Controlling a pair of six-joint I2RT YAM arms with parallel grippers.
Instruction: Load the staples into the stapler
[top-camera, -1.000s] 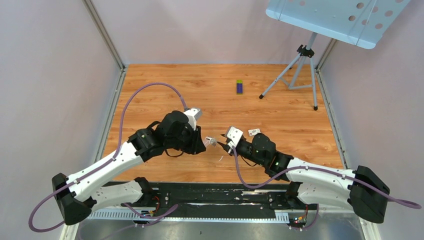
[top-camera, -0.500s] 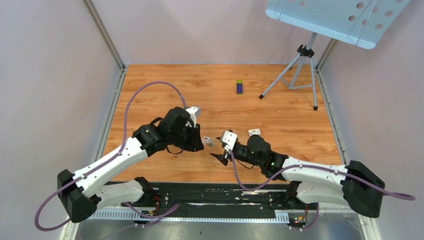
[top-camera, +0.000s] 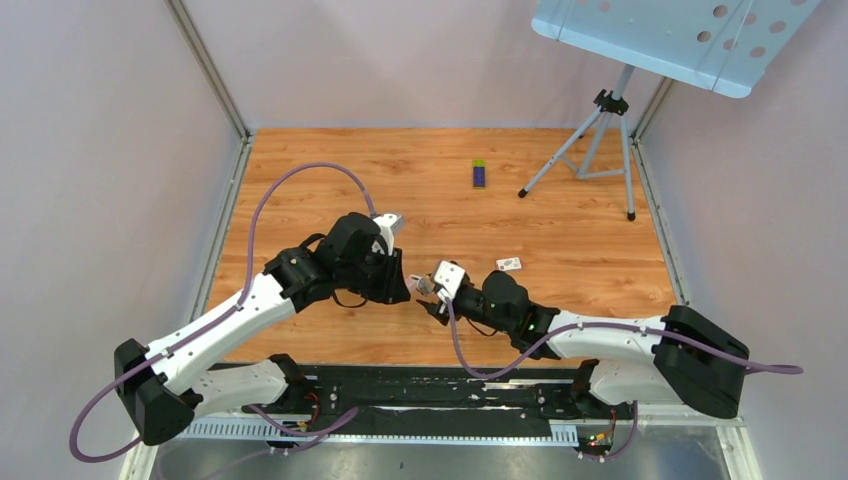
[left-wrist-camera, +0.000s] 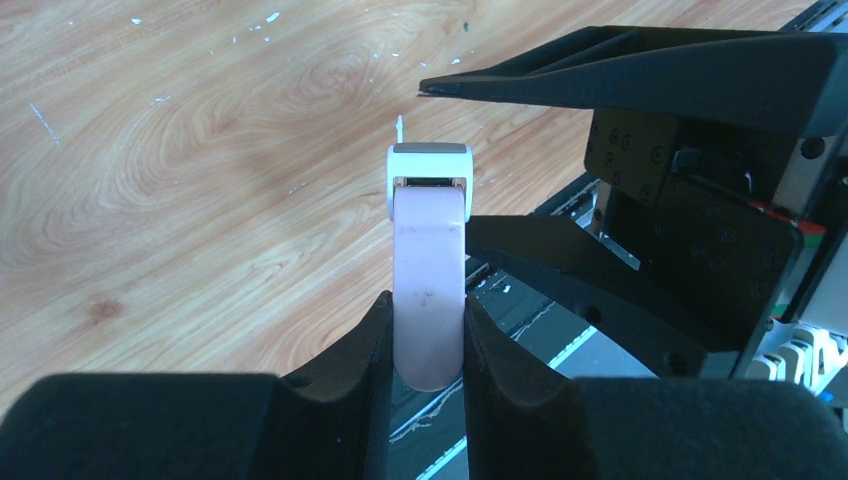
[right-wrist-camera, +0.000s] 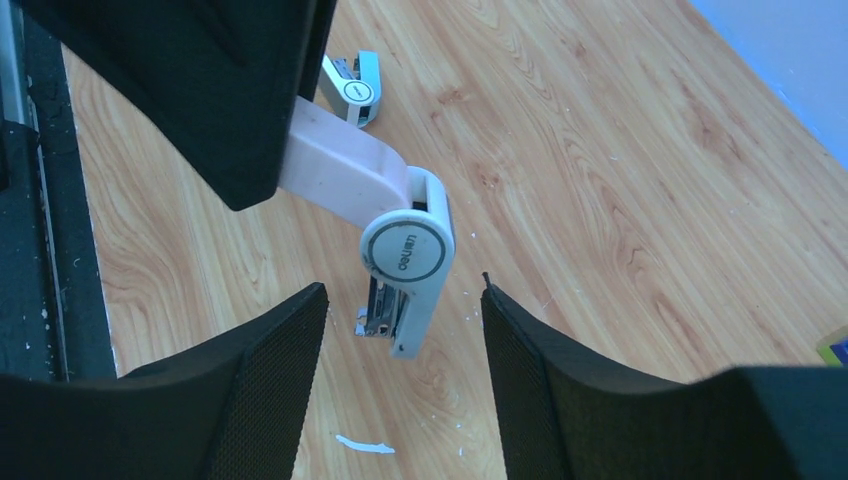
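Top view from above and behind, down onto the desk (top-camera: 560, 200); wrist views close, opposed, both on the stapler (right-wrist-camera: 405, 245).

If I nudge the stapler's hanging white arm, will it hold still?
Probably not: the stapler is folded open at its round hinge, so that arm likely swings. The pink body, clamped in the left gripper, should hold rigid.

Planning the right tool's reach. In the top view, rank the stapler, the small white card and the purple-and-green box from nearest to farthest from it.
From the right tool:
1. stapler: right at its tips, held by the left tool.
2. small white card: on the table, to its right.
3. purple-and-green box: well ahead, toward the far edge.
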